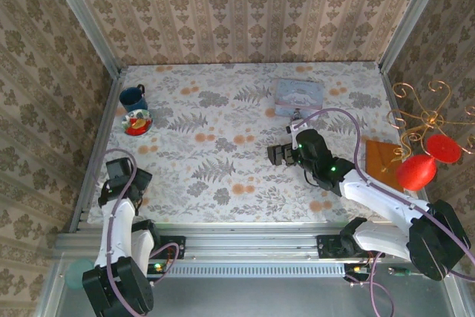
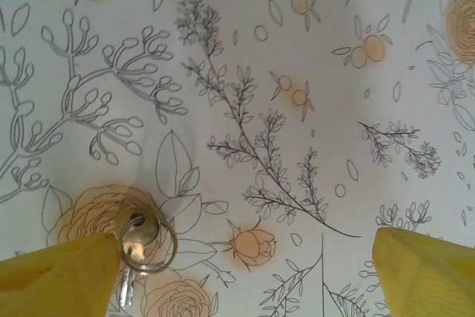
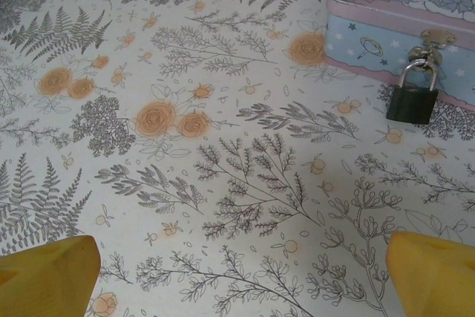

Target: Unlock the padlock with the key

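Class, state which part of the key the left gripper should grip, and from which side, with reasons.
Probably the round head of the key, where the ring passes, from straight above, the left gripper closing on its thin edges. It lies flat on the tablecloth, so no side approach fits, and the blade must stay free.

The left arm (image 1: 117,217) sits folded close above its base, the left gripper (image 2: 245,272) aimed downward with yellow fingers (image 2: 52,276) spread wide, while the right arm (image 1: 378,198) stretches forward and leftward, the right gripper (image 3: 245,272) likewise spread wide.
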{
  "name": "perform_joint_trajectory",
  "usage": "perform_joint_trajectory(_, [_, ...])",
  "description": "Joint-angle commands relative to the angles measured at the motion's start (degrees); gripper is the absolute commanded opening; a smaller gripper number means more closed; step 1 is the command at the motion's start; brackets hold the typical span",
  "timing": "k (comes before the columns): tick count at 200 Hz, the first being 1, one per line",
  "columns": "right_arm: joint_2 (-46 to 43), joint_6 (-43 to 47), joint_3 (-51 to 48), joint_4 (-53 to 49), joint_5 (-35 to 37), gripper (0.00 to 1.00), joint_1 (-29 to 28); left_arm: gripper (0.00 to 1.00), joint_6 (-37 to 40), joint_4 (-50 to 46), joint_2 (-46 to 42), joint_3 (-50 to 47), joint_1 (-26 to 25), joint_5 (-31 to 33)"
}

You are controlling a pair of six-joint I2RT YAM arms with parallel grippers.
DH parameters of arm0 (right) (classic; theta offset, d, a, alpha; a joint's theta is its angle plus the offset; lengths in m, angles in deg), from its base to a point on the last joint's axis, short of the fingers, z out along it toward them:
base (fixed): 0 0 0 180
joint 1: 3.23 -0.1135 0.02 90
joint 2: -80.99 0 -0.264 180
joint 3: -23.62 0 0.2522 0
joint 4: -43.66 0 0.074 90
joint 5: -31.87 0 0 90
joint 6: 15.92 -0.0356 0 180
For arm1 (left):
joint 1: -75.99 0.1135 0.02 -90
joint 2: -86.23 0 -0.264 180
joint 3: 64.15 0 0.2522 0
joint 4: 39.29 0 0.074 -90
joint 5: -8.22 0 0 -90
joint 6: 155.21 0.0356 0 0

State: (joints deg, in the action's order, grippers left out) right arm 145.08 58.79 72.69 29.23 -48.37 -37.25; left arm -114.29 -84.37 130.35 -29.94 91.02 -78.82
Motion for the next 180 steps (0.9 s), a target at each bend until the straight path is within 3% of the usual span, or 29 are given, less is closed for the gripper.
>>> perform_joint_trajectory(1, [-2.4, -1.5, 0.9, -2.7, 1.7, 1.00, -0.5, 0.87, -6.5, 1.0, -2.1, -3.9, -0.3, -2.4])
perform_joint_trajectory(39, [-6.2, -1.7, -0.7, -4.3, 2.1, 1.00, -0.6, 0.84, -5.2, 0.5, -1.4, -3.0, -0.4, 0.7])
perform_joint_trajectory(86, [-9.0, -2.6, -2.3, -6.5, 2.9, 1.00, -0.6, 0.72, -4.0, 3.9, 1.6, -2.7, -2.9, -0.7])
perform_joint_trajectory(126, [-10.6, -4.9, -1.8, -9.4, 4.1, 1.00, -0.6, 0.62, -4.4, 8.1, 8.5, 0.1, -13.6, 1.9])
perform_joint_trajectory(180, [-13.7, -9.0, -3.5, -10.9, 3.7, 1.00, -0.6, 0.62, -5.3, 14.4, 27.0, 8.2, -31.4, 5.1])
